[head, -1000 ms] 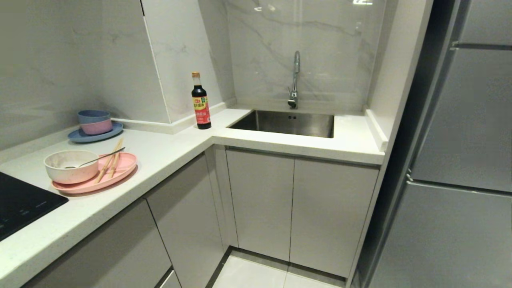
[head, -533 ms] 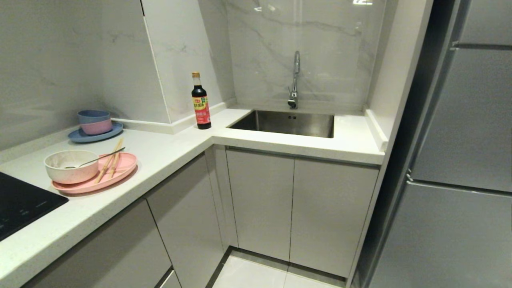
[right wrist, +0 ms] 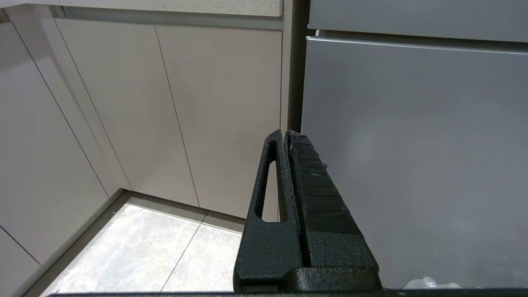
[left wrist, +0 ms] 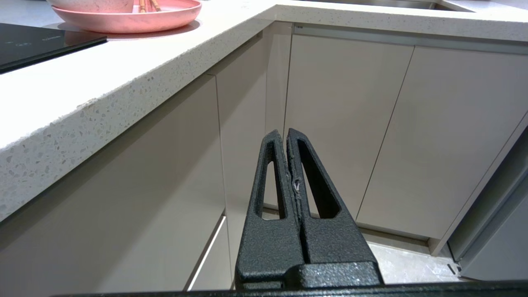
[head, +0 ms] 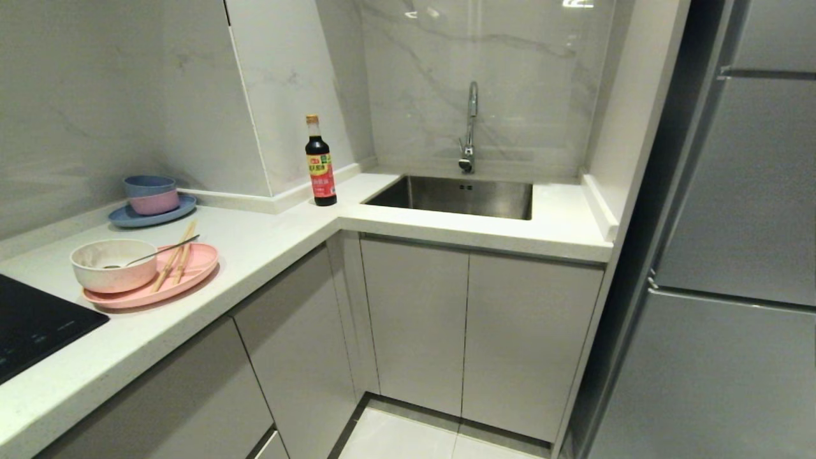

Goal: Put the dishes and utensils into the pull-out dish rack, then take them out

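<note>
A pale-pink oval plate (head: 191,271) lies on the left counter, beside the cooktop. On it stand a cream bowl (head: 115,271) holding a silver spoon (head: 159,252) and a pair of wooden chopsticks (head: 175,258). The plate's rim (left wrist: 136,22) also shows in the left wrist view. The pull-out dish rack is out of view; all cabinet fronts are closed. My left gripper (left wrist: 285,134) hangs shut and empty below the counter edge. My right gripper (right wrist: 286,135) is shut and empty too, low in front of the cabinet doors and the fridge. Neither arm appears in the head view.
Blue and pink stacked bowls (head: 150,193) sit on a blue plate further back. A dark sauce bottle (head: 320,162) stands by the sink (head: 456,194) with its faucet (head: 470,127). A black cooktop (head: 32,325) is at the left, a grey fridge (head: 733,255) at the right.
</note>
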You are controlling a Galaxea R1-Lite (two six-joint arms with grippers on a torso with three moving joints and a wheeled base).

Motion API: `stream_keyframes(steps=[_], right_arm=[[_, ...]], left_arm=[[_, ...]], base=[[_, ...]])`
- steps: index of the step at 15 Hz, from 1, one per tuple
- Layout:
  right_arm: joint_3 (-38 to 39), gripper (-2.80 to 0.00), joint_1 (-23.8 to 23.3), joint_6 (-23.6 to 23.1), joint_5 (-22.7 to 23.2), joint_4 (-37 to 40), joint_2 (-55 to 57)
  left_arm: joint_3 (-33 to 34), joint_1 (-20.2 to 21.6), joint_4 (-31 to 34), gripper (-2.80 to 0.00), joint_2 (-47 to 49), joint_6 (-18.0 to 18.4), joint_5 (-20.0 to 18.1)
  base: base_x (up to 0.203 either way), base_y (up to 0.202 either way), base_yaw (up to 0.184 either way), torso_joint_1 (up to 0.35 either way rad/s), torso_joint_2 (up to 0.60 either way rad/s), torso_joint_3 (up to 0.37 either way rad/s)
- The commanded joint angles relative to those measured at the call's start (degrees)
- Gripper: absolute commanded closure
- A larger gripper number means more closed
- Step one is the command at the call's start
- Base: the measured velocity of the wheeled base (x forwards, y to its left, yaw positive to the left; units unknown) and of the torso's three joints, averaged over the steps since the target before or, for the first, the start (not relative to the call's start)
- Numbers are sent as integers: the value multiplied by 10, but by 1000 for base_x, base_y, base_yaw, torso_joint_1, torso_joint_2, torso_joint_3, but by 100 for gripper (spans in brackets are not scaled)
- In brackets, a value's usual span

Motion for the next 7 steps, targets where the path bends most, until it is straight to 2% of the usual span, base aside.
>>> stream_keyframes(steps=[1, 7], right_arm=[[0, 0, -1, 4, 0, 0, 0], [0, 0, -1, 4, 0, -1, 0]], left_arm=[[1, -1, 0, 0, 1, 0, 1], [1, 0, 0, 0, 1, 0, 1]], base=[[0, 0, 0, 0, 0, 0], [0, 0, 0, 0, 0, 0]])
